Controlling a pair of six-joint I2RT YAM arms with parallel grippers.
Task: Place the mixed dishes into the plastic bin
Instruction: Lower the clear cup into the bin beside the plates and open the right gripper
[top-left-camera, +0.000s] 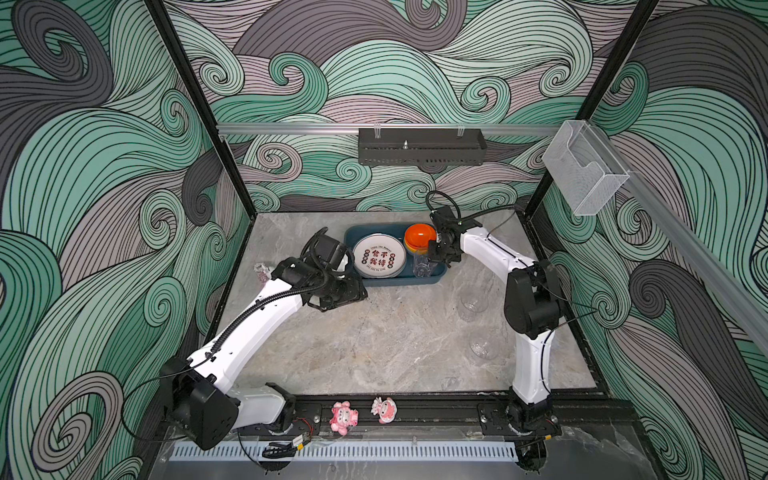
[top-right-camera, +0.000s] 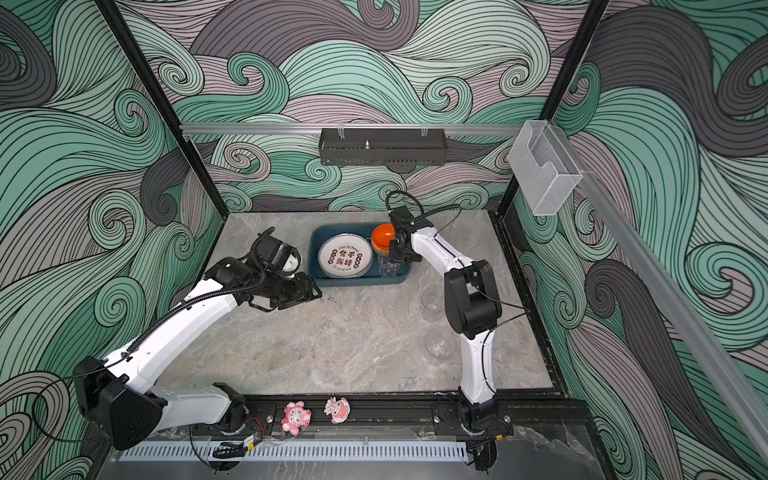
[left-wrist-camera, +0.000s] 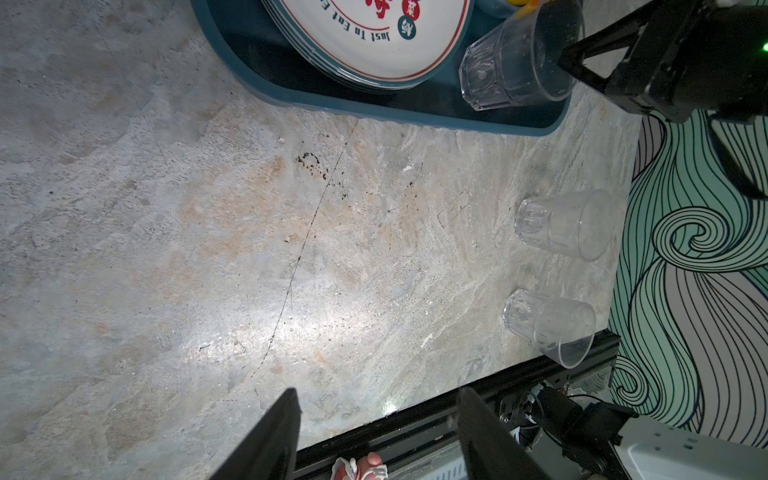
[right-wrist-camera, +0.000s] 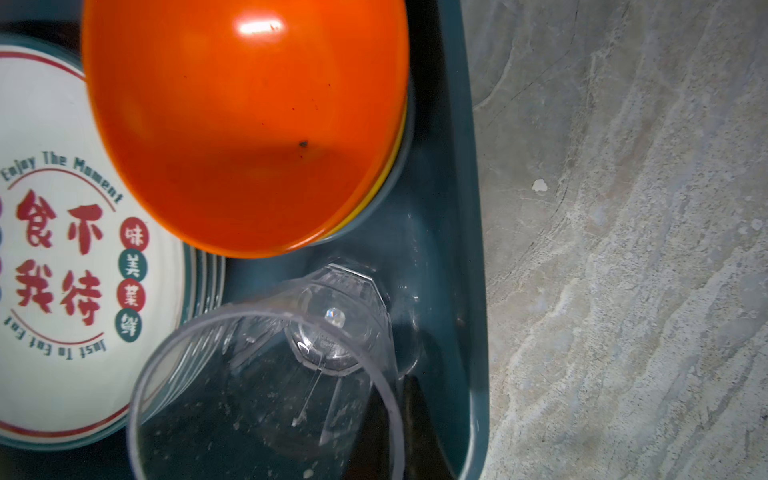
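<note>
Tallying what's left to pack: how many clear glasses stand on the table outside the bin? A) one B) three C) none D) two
D: the far glass and the near glass stand on the table, outside the plastic bin; a third glass is inside it.

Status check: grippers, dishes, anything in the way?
Left gripper open, empty, above table. Right gripper shut on glass, inside bin beside bowls. Two loose glasses on table. Nothing blocking.

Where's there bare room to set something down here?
Bare: the table's middle, between the bin, left gripper, the two loose glasses and the front rail. Crowded: the bin, filled by plates, bowls and the right gripper's glass.
</note>
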